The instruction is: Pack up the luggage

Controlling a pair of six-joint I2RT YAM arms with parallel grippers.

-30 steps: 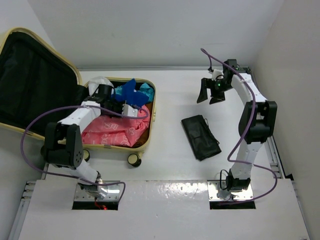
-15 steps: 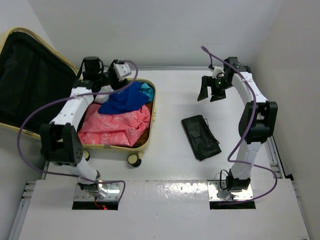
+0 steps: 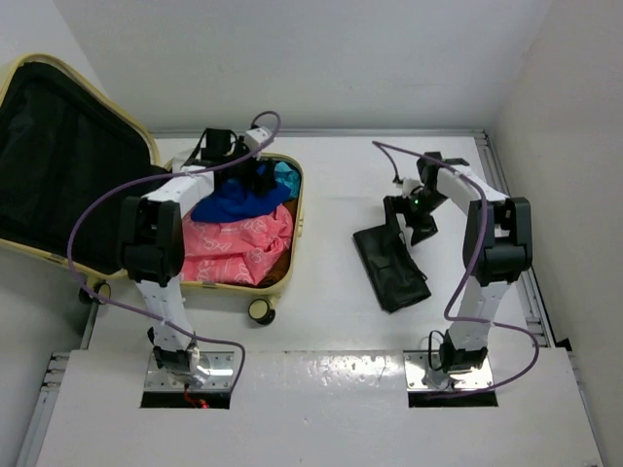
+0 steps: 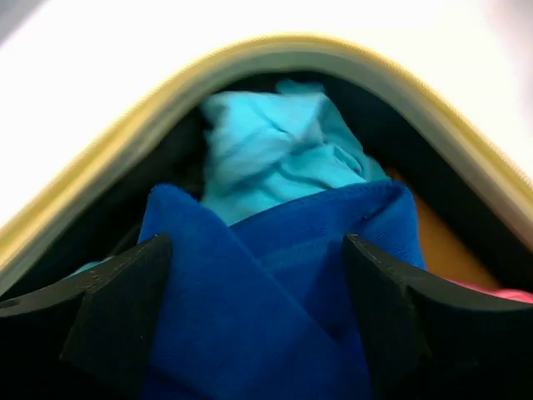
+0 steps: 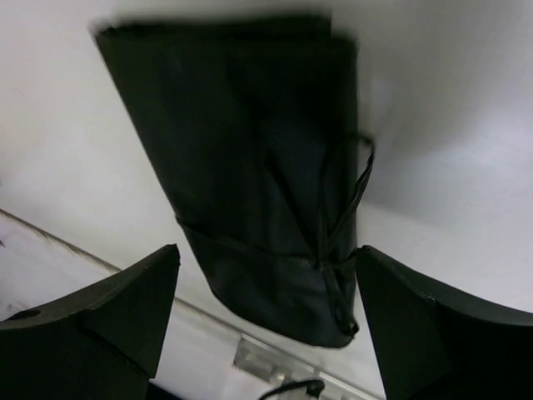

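**Worktop** [image 3: 331, 302]: white, flat and smooth.

**Luggage** [image 3: 58, 156]: lies open at the far left of the worktop, with the lid thrown back leftward. It has a pale yellow hard shell, rounded corners and black fabric lining.

**Pink garment** [image 3: 234, 251]: crinkled and printed, it fills the near part of the tub.

**Blue garment** [image 4: 266, 325]: soft and heaped at the tub's far end. If you lift carelessly, a finger may hook a fold and drag it over the rim.

**Black folded bag** [image 5: 241, 158]: flat and limp with thin cord loops, it lies right of the luggage. Pinch only a cord or the top layer and it will likely unfold.

**Cyan cloth** [image 4: 275, 150]: rumpled, tucked in the far corner.

**Left tool** [image 4: 254, 242]: jaws apart over the blue garment, clamped on nothing.

**Right tool** [image 5: 266, 250]: jaws apart above the bag.
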